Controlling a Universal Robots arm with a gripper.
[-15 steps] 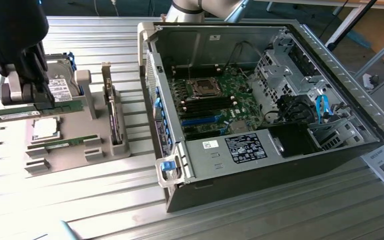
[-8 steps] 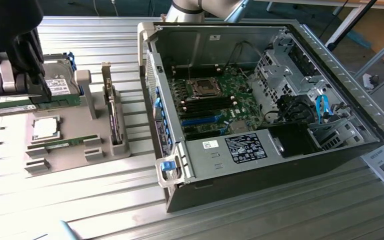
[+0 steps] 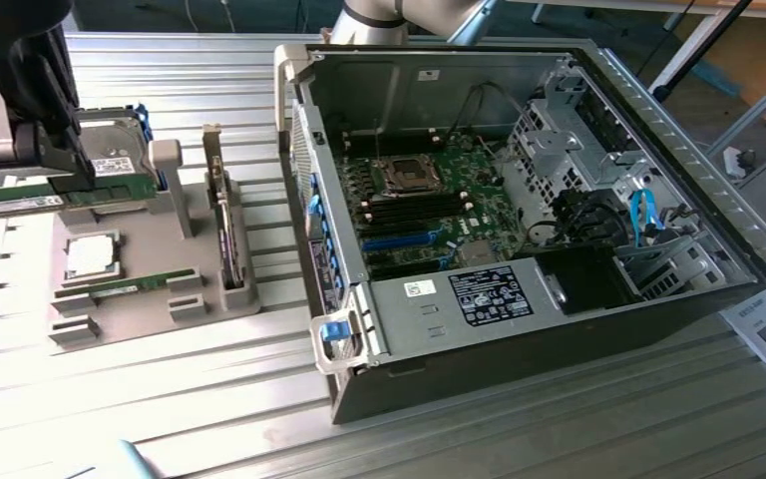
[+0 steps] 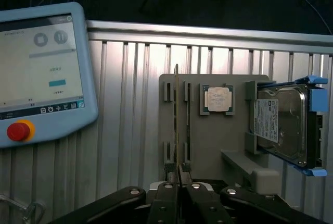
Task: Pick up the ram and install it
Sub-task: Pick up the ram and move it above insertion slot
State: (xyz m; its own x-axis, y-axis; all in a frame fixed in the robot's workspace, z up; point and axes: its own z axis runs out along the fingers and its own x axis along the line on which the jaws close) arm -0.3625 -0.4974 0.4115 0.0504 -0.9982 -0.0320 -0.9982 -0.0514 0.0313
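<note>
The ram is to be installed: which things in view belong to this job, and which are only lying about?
Job: ram, gripper shut on it, computer case, motherboard.
Lying about: processor, hard drive, expansion card, teach pendant.

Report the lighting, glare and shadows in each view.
Exterior view: strong glare whitens the ribbed table toward the exterior view's left, and the computer case falls into shadow toward its right. Wrist view: dim overall with a black background, the pendant screen glows pale, the processor catches light, and the ram in the fingers reads as a thin edge.
</note>
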